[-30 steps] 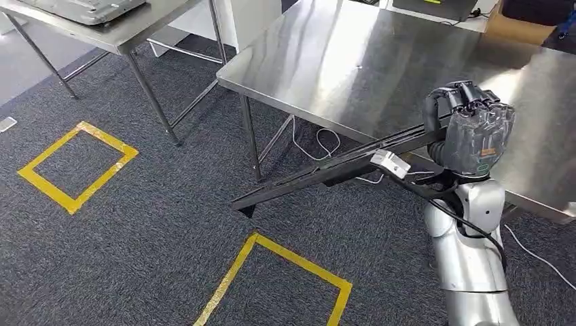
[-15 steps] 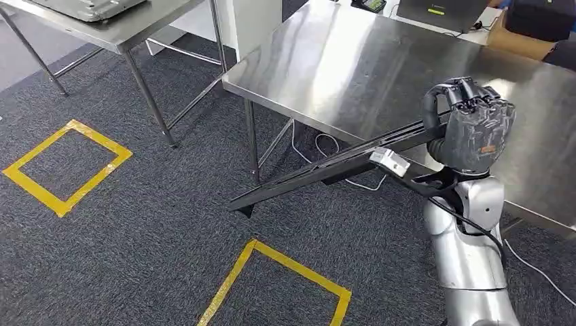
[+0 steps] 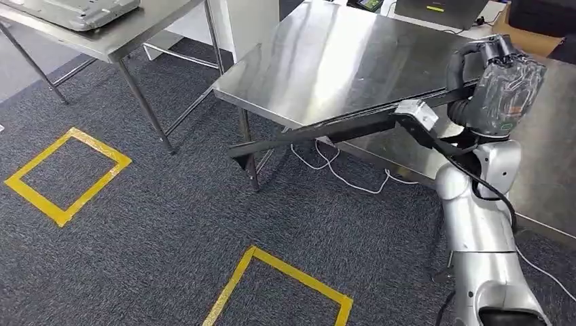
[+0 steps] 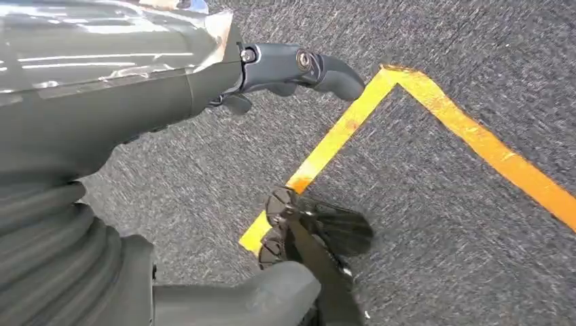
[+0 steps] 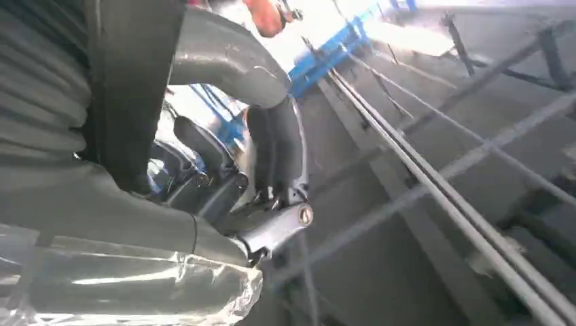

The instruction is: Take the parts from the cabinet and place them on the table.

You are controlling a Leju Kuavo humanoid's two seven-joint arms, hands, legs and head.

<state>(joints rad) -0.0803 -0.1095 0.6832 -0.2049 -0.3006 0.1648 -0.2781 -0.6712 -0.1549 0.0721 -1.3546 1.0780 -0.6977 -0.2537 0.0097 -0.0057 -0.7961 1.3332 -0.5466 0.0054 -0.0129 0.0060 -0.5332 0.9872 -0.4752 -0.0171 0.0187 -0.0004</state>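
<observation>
My right hand (image 3: 501, 83), wrapped in clear film, grips one end of a long black rail (image 3: 326, 130). The rail reaches out to my left and runs along the near edge of the steel table (image 3: 339, 54), its far end past the table's corner, above the carpet. Whether it touches the table I cannot tell. In the right wrist view the fingers (image 5: 272, 156) are curled in. My left hand (image 4: 136, 88) hangs over the grey carpet with its fingers apart, holding nothing.
A second steel table (image 3: 129, 34) with a grey tray (image 3: 75, 10) stands at the back left. Yellow tape squares (image 3: 64, 173) (image 3: 278, 282) mark the carpet. White cables (image 3: 339, 175) lie under the near table. A cardboard box (image 3: 523, 37) sits at its far right.
The whole view has shifted, so the camera moved. My right arm has lifted the rail from below the table's edge up to the level of its top.
</observation>
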